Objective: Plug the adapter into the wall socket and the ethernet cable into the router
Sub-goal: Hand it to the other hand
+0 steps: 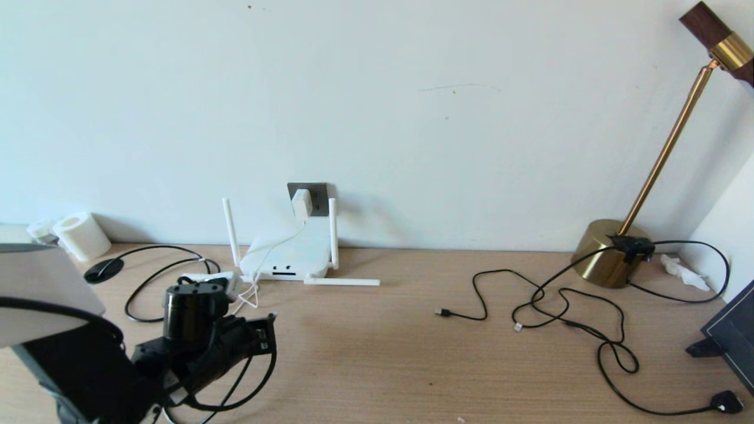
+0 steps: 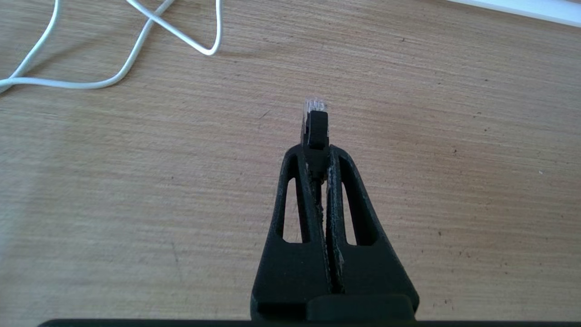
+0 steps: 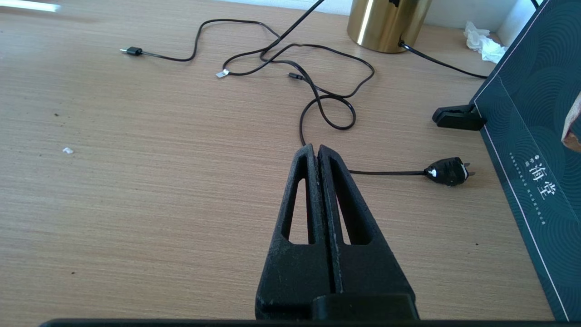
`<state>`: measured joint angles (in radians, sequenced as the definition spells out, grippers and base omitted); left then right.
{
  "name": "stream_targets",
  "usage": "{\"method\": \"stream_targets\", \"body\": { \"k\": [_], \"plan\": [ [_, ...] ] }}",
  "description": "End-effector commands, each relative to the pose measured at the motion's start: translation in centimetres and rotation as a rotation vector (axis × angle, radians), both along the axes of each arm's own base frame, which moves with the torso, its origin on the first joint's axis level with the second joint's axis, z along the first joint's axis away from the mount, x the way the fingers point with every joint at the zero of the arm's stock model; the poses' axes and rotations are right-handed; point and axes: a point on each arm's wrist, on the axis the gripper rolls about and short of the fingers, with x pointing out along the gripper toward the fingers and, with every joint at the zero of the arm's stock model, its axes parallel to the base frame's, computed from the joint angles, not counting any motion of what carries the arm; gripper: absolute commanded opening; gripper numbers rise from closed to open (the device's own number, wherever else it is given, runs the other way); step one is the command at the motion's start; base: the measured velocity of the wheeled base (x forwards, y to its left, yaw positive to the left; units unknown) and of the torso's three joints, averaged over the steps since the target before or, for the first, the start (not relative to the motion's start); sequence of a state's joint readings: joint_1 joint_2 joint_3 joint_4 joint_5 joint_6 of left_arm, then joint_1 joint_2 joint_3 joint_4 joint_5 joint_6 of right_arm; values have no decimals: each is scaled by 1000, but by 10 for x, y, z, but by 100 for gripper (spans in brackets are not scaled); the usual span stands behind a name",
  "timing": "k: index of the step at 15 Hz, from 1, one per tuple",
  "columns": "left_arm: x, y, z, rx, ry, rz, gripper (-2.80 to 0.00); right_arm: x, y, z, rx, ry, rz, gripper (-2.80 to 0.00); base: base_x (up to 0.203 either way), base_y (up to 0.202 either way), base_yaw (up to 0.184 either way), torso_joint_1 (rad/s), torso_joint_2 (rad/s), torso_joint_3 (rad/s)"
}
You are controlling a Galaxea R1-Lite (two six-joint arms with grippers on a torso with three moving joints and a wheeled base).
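The white adapter sits in the dark grey wall socket, and its thin white cord runs down over the router. The router lies flat below the socket, with two antennas upright and one lying on the desk. My left gripper hovers over the desk in front of the router. In the left wrist view this left gripper is shut on the ethernet cable's connector, whose clear tip pokes out past the fingertips. The black ethernet cable loops beneath the left arm. My right gripper is shut and empty over the desk's right side.
Thin black cables with small plugs sprawl at right, beside a brass lamp base, a black mains plug and a dark box. A paper roll stands at far left. The white cord loops close ahead of the left gripper.
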<state>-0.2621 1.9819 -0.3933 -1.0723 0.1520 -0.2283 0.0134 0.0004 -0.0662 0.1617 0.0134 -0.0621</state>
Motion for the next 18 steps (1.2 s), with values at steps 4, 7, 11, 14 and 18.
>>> {"method": "stream_targets", "body": {
  "k": [4, 7, 11, 14, 18],
  "plan": [
    [13, 7, 4, -15, -45, 30, -280, 0, 0, 0, -1, 1, 1, -280, 0, 0, 0, 0, 0, 0],
    [20, 7, 6, -36, -105, 39, -280, 0, 0, 0, -1, 1, 1, -280, 0, 0, 0, 0, 0, 0],
    [38, 3, -15, -41, -230, 28, -280, 0, 0, 0, -1, 1, 1, -280, 0, 0, 0, 0, 0, 0],
    [43, 1, -33, -7, -238, 10, -280, 0, 0, 0, -1, 1, 1, -280, 0, 0, 0, 0, 0, 0],
    [51, -1, -36, -15, -251, 9, -280, 0, 0, 0, -1, 1, 1, -280, 0, 0, 0, 0, 0, 0]
  ]
}}
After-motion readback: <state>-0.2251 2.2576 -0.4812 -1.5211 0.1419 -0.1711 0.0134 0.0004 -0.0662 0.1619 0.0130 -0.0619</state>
